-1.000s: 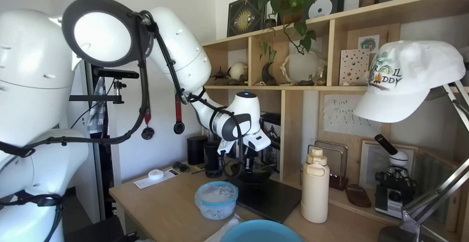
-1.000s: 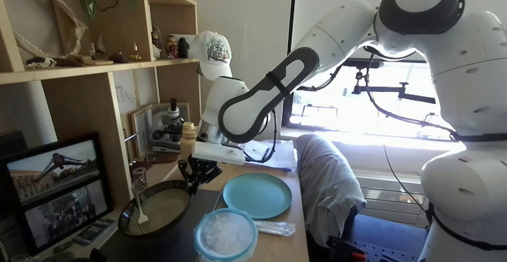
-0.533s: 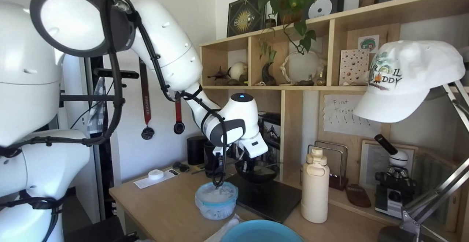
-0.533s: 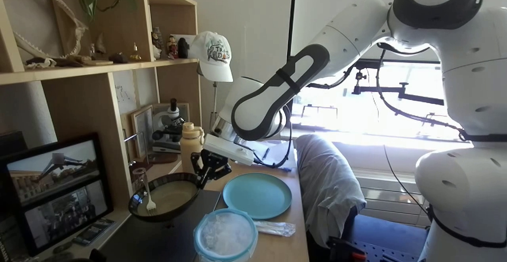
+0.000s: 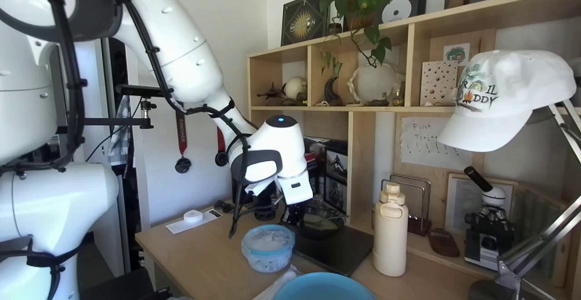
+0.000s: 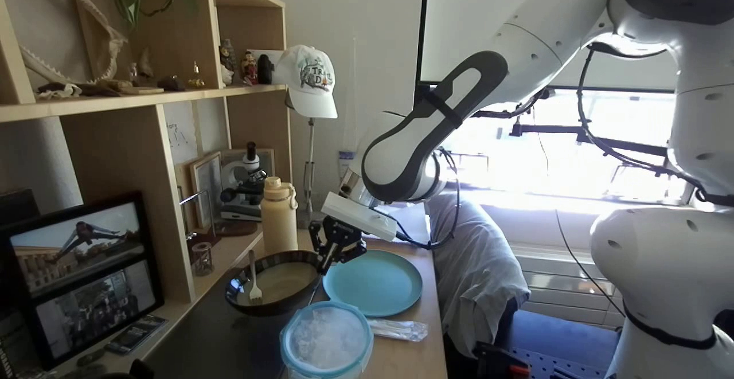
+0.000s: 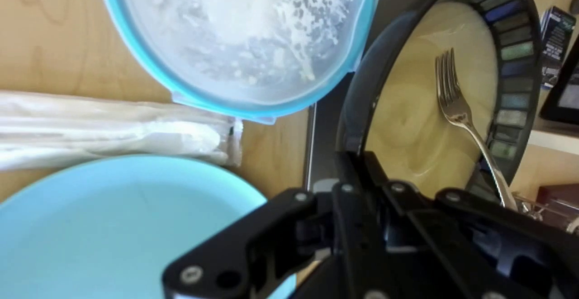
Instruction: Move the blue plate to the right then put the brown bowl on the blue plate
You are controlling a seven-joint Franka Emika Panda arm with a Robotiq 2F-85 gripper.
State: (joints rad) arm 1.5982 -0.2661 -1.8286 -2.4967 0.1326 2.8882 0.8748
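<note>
The brown bowl [image 6: 268, 308] is dark-rimmed with a cream inside and holds a fork [image 6: 254, 281]. My gripper [image 7: 359, 161] is shut on the near side of its rim, one finger inside and one outside. The bowl also shows in the wrist view [image 7: 407, 118] and hangs over the dark flat slab [image 6: 195, 333], seemingly just above it. The blue plate [image 6: 373, 284] lies flat on the desk beside the gripper. It fills the lower left of the wrist view [image 7: 122, 231] and is cut off at the bottom of an exterior view [image 5: 324, 287].
A lidded pale blue container [image 6: 328, 339] stands close to the bowl and plate. A clear plastic packet [image 6: 398, 329] lies by the plate. A cream bottle [image 6: 279, 218] stands behind the bowl. A wooden shelf [image 6: 172, 207] and picture frame [image 6: 80, 276] border the desk.
My gripper has carried the bowl, fork inside, away from the picture frame towards the plate and bottle. The arm has swung with it. The plate and container have not moved.
</note>
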